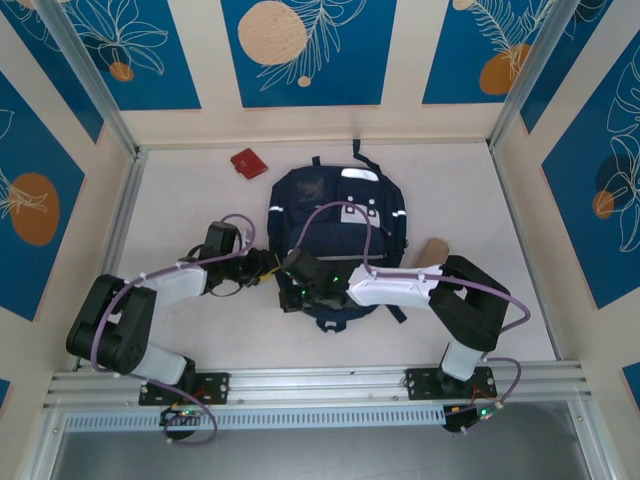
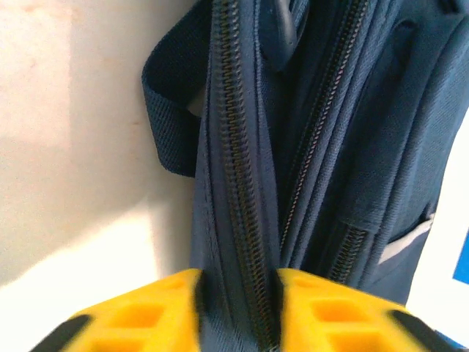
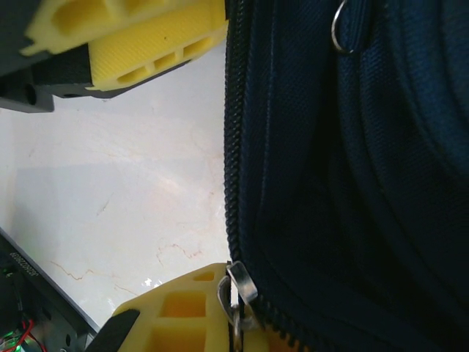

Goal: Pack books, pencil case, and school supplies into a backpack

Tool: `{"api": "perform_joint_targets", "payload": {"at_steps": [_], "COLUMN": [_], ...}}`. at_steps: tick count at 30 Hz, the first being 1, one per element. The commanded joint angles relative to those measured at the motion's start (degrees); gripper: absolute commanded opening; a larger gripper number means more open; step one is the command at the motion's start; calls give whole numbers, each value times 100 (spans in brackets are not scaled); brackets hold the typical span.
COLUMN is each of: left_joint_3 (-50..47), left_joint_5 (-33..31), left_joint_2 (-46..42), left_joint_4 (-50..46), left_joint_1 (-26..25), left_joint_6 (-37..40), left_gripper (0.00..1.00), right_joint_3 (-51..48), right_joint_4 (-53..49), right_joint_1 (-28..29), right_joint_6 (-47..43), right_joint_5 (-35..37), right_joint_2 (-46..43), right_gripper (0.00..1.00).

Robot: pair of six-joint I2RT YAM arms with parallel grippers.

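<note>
Navy backpack [image 1: 335,215] flat on pale table [image 1: 190,200], left gripper [image 2: 238,312] pinching its zipper seam [image 2: 238,183], right gripper [image 3: 234,315] clamped on metal zipper pull [image 3: 240,287].

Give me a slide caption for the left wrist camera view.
The left gripper, yellow jaws closed, pinches a zippered seam of the navy backpack beside the pale table.

The right gripper [image 3: 236,308], yellow fingers closed on the metal zipper pull [image 3: 240,290], sits at the bottom end of a line of dark zipper teeth [image 3: 231,147] edging the navy backpack [image 3: 352,191]. A small metal ring [image 3: 341,29] shows near the top of the fabric. A yellow finger of the left gripper [image 3: 209,33] reaches the zipper's edge higher up, above the pale marbled table [image 3: 110,191].
</note>
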Motion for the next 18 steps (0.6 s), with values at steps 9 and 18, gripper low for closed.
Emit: {"api": "perform_joint_targets", "payload": {"at_steps": [9, 18], "left_joint_3": [700, 1126], "left_joint_5": [-926, -1290], "left_joint_2": [153, 501], "left_joint_4": [-415, -608], "left_joint_1": [-12, 66], "left_joint_6": [566, 794], "left_gripper": [0, 0], "right_joint_3": [416, 30], "right_joint_4": [-3001, -4141], "right_joint_1": [16, -233], "right_joint_6": [715, 1130], "right_joint_5": [559, 776], "right_joint_2": [-919, -1935], "right_gripper": [0, 0]}}
